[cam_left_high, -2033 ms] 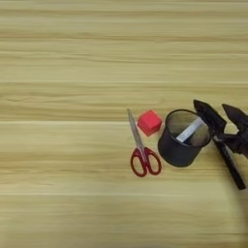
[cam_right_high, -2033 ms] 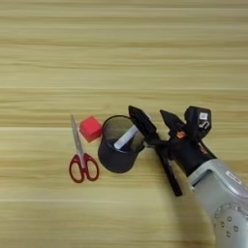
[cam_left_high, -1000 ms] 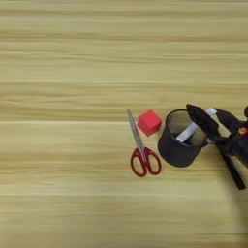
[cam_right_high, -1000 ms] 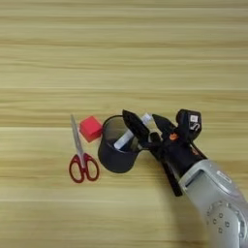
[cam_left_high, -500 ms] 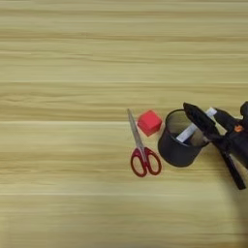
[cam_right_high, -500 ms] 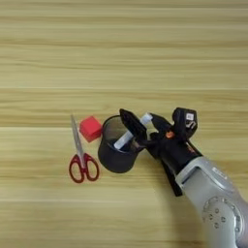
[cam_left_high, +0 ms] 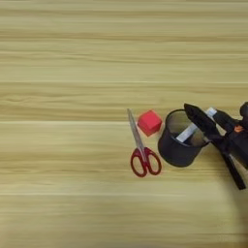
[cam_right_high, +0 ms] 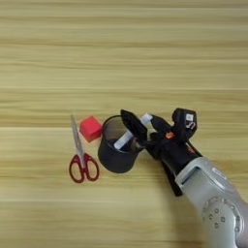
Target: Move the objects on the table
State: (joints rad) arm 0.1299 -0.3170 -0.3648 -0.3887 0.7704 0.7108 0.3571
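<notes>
Over the preceding two seconds the right gripper point(cam_right_high: 147, 127) had been carried leftward from beside the pen cup point(cam_right_high: 117, 151) until its fingers stood over the cup's right rim, while the cup, the scissors point(cam_right_high: 80, 156) and the red cube point(cam_right_high: 90, 128) had kept their places on the desk point(cam_right_high: 121, 58). At this moment the two black fingers were seen spread apart, one reaching over the cup's mouth and the other lying outside the rim, with the upper end of the white marker point(cam_right_high: 131, 132) showing between them. The marker was leaning inside the cup, its lower end down in the mesh and its top resting against the right rim. Whether either finger was already touching it could not be told. The black marker point(cam_left_high: 232, 167) lay on the desk just to the right of the cup, largely hidden beneath the gripper and forearm. The scissors lay to the left of the cup, and the cube sat near the cup's upper left side. The step in hand was judged to be a grasp of the white marker. For this to be done well, the fingers should be centred on the marker's exposed top before being closed, and kept clear of the wire rim, since a light cup would easily be dragged or tipped; the marker should then be drawn out along its own lean.
</notes>
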